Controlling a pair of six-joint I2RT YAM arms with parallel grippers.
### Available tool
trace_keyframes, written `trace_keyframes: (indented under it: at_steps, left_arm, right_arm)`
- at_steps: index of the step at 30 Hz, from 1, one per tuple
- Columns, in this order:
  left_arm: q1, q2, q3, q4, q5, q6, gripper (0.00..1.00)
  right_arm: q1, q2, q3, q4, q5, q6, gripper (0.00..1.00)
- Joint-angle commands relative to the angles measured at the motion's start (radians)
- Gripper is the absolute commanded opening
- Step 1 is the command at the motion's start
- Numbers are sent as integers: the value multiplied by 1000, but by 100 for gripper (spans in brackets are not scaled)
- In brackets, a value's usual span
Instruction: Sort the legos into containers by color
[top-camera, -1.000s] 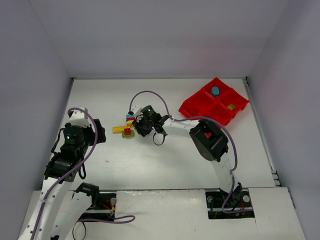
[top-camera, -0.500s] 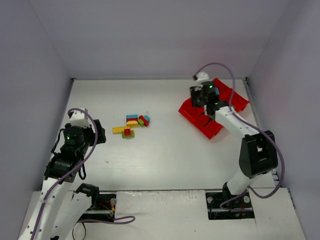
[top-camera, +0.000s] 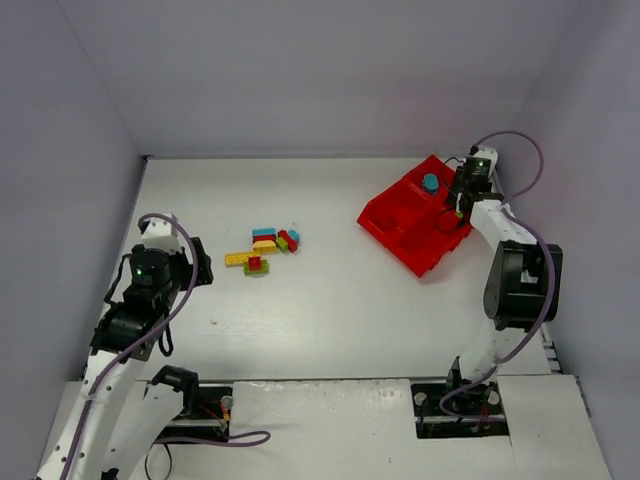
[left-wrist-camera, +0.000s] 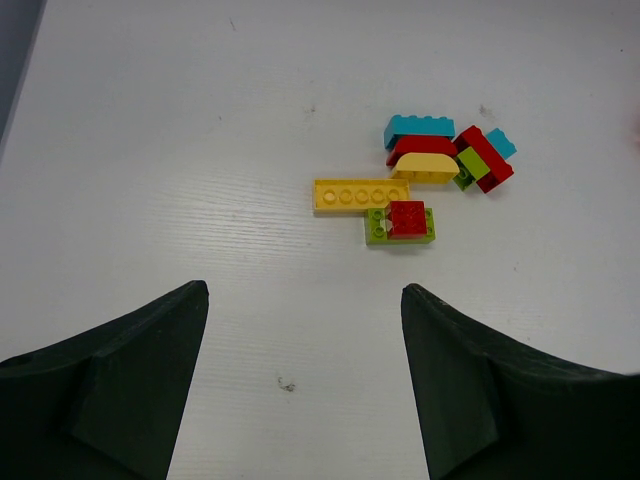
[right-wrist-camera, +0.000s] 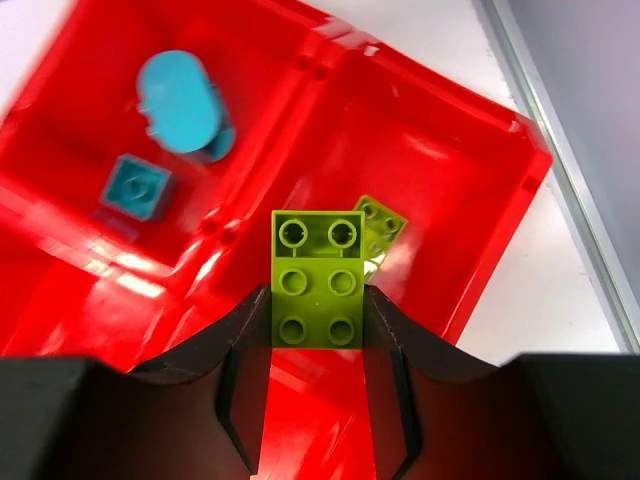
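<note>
Item: the legos, small studded plastic bricks in red, yellow, lime and cyan.
Handling (judged): light, rigid and smooth-walled, so likely slippery under a skewed pinch. Not fragile. Stacked pieces may cling together.
Best hold (judged): across two flat opposite side walls, the brick kept square to the jaws.
Right jaws: on the right arm (top-camera: 500, 225), closed on a lime brick (right-wrist-camera: 317, 275). They pinch its two long sides, with the studded face towards the wrist camera.
Held brick, location: above the red tray (right-wrist-camera: 440, 170), over the compartment nearest the bench's right edge.
Left jaws: on the left arm (top-camera: 140, 300), spread wide and holding nothing. They hang near the left edge of the bench (left-wrist-camera: 150, 150), facing the loose pile.
Loose pile: left of the bench's middle, pieces touching or stacked.
Pile contents: long yellow plate (left-wrist-camera: 360, 195), red square on a lime plate (left-wrist-camera: 405, 220), cyan brick (left-wrist-camera: 418, 128), curved yellow piece (left-wrist-camera: 428, 167), red brick (left-wrist-camera: 483, 158) with lime on it.
Tray position: far right corner of the bench, set skew to the edges.
Compartment nearest right edge: one lime piece (right-wrist-camera: 385, 222), partly hidden behind the held brick.
Compartment nearest far edge: a rounded cyan piece (right-wrist-camera: 182, 100) and a small cyan square (right-wrist-camera: 135, 187).
Other two compartments: no bricks visible from overhead.
Step (judged): drop lime with lime.
</note>
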Motion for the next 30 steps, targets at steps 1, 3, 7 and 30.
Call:
trace_keyframes:
  at_steps: [1, 3, 7, 30]
  left_arm:
    - [5, 11, 38, 43, 3, 0, 71]
    - [5, 7, 36, 40, -2, 0, 71]
    - [5, 7, 36, 40, -4, 0, 71]
    - [5, -7, 36, 40, -2, 0, 71]
  right_arm:
    - [-28, 35, 82, 36, 49, 15, 7]
    - [-34, 71, 98, 36, 56, 6, 12]
    - [-42, 92, 133, 35, 58, 1, 29]
    - [567, -182, -20, 76, -239, -140, 62]
